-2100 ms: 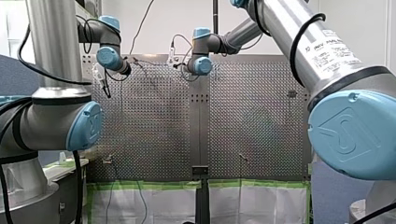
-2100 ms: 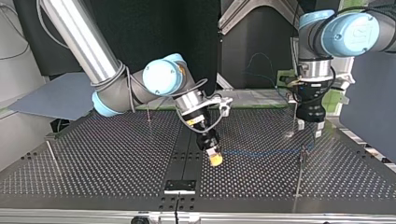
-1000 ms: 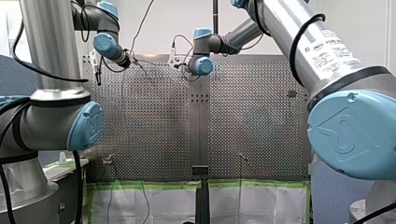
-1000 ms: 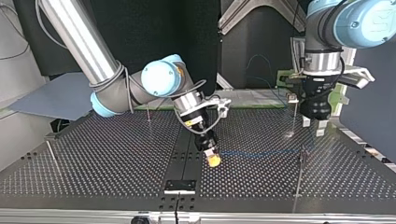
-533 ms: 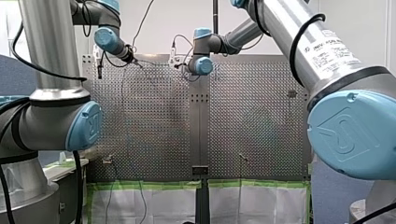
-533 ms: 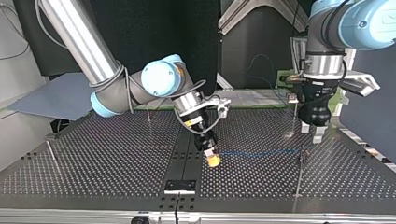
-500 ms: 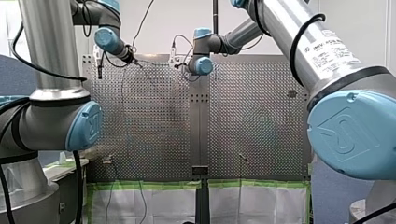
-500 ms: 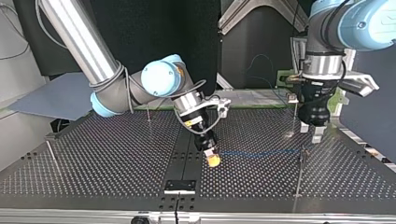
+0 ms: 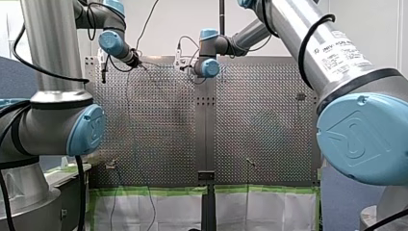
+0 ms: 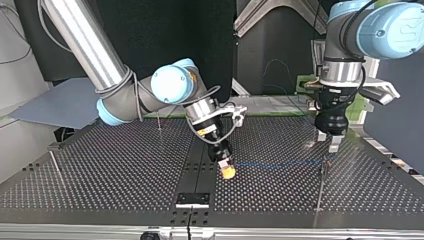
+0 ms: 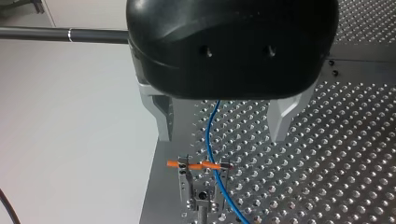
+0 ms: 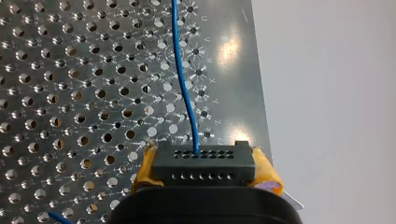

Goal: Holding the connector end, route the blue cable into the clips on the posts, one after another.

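In the right wrist view, my right gripper [image 12: 204, 173] is shut on the black connector [image 12: 203, 158], yellow pads on both its sides. The blue cable [image 12: 185, 88] leaves the connector over the perforated plate. In the top view that gripper [image 10: 228, 169] is low at the table's middle, and the cable [image 10: 280, 163] runs to a thin post with a clip [image 10: 324, 163] at the view's right. My left gripper [image 10: 327, 141] hangs just above that post. In the left wrist view its metal fingers [image 11: 161, 116] stand open, with the cable [image 11: 209, 135] and the orange-barred clip [image 11: 201, 166] below the gap.
More thin posts stand on the perforated table: one at the top view's far left [image 10: 54, 161], one behind the middle [image 10: 159, 121], one at the back right [image 10: 316, 111]. A black bracket [image 10: 192, 199] sits at the near edge.
My left gripper has turned a little, staying roughly in place over the clip post. My right gripper and the connector have stayed put.
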`<state>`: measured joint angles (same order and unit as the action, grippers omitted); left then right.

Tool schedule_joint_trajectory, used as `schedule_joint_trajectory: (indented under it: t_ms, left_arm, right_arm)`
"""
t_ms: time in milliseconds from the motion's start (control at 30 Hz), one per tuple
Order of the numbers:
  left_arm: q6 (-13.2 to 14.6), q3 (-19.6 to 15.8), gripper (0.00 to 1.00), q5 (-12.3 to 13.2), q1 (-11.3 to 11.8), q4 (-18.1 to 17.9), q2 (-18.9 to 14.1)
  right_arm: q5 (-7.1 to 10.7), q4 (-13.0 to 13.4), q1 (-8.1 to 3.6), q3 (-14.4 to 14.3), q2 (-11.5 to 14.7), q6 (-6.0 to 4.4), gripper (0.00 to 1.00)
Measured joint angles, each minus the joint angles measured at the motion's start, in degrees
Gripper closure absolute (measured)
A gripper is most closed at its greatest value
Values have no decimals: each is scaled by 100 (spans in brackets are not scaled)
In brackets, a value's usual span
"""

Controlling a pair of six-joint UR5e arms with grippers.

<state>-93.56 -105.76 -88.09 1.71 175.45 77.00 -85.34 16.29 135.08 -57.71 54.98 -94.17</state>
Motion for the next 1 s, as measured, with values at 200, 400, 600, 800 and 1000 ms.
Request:
schedule_joint_trajectory:
  t_ms: [200, 400, 600, 800, 1000]
  left_arm:
    - [-6, -2, 0, -9, 1, 7, 3]
    - [0, -1, 0, -40, 0, 8, 3]
    - [42, -1, 0, -23, -4, 8, 5]
    - [66, 26, 0, 216, -10, -5, 6]
    - [74, 172, 0, 395, -77, 5, 103]
  right_arm:
    - [-6, -1, -2, 0, 0, -19, 100]
    - [-10, -2, 5, 0, 0, -32, 100]
    - [-10, -6, 8, 0, 1, -33, 100]
    - [-10, -10, 10, 0, 1, -25, 100]
    - [-10, -3, 7, 0, 1, -17, 100]
